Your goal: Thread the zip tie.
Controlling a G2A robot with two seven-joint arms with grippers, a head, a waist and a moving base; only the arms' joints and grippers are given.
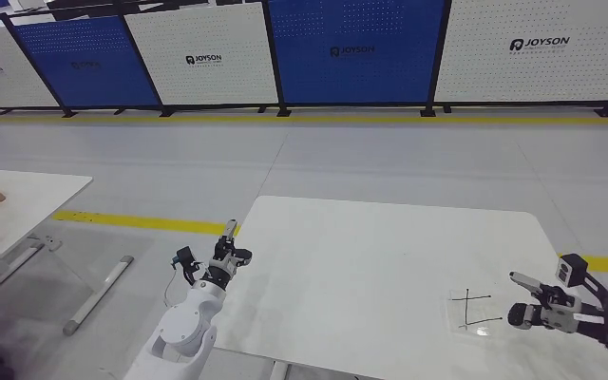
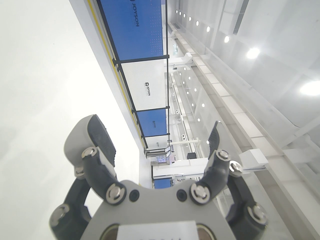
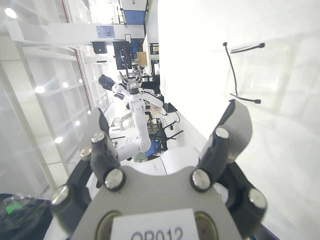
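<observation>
1. Three black zip ties (image 3: 232, 68) lie loose on the clear tray (image 1: 492, 332). One seems to cross the other two.
2. The right gripper (image 3: 166, 111) hangs just beside the tray, its jaws apart and empty.
3. The left gripper (image 2: 155, 123) is well away from the tray, at the table (image 1: 361, 275) edge, and is likewise spread and empty.
4. The first pick likely goes best on one strap away from the crossings, so the others do not drag along.
5. The left gripper should probably hold the head, slot facing the tail.
</observation>
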